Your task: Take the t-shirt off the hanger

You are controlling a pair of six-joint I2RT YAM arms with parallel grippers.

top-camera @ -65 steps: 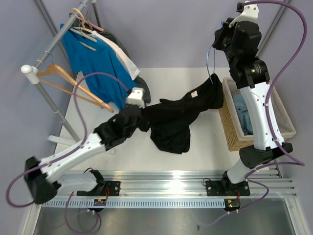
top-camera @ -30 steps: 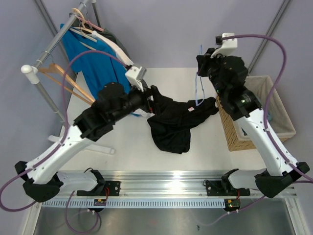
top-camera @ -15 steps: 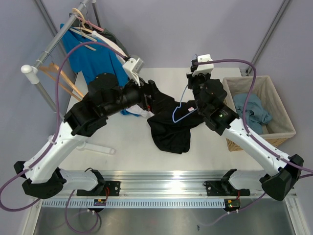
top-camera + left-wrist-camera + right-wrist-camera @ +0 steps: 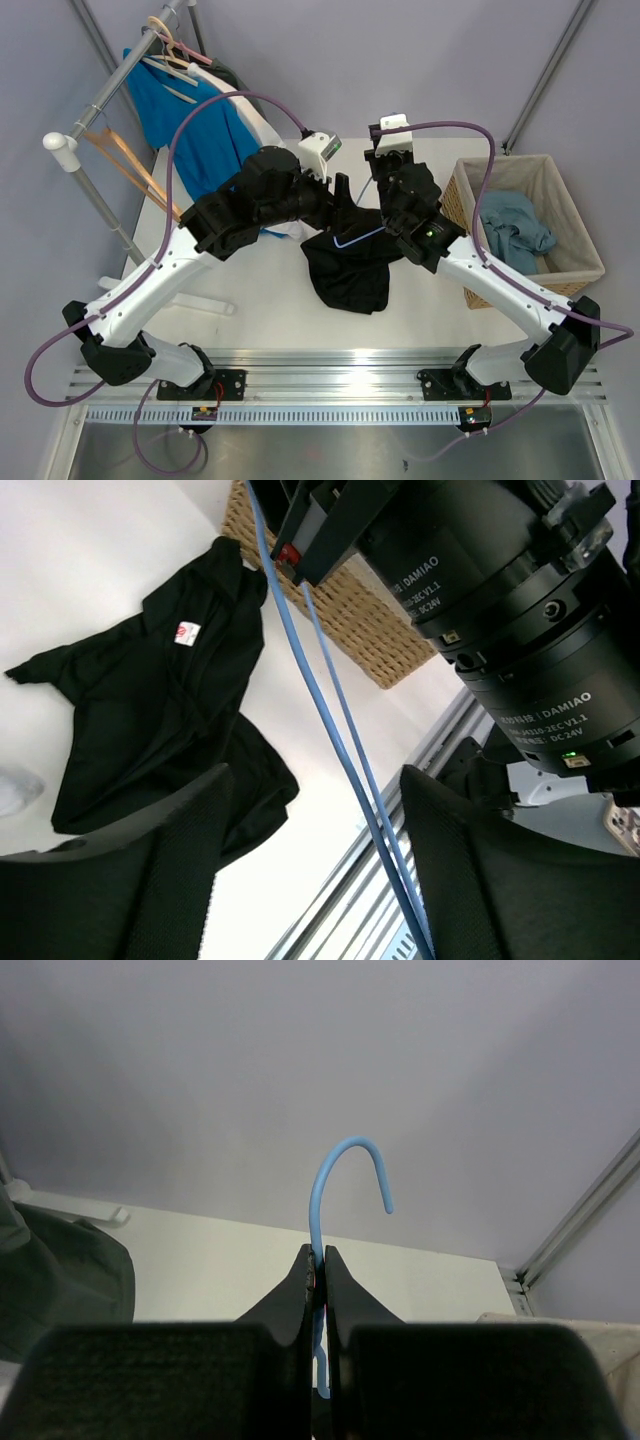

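The black t-shirt (image 4: 350,272) lies crumpled on the white table, also seen in the left wrist view (image 4: 150,705). The thin blue hanger (image 4: 357,238) hangs bare above it. My right gripper (image 4: 318,1265) is shut on the hanger's neck just under the hook (image 4: 350,1155); from the top it sits over the table's middle (image 4: 380,205). My left gripper (image 4: 340,200) is beside it, open, with the hanger's two blue wires (image 4: 345,765) running between its fingers (image 4: 150,870), nearer the right one.
A wicker basket (image 4: 565,275) holding teal cloth stands at the right. A clothes rack (image 4: 110,90) at the back left carries a blue shirt (image 4: 195,125) and wooden hangers (image 4: 130,170). A metal rail (image 4: 340,375) runs along the near edge.
The right arm has carried the hanger left and down to the table's middle, and the t-shirt has slid off onto the table. The left arm has swung right, its jaws now around the hanger wires.
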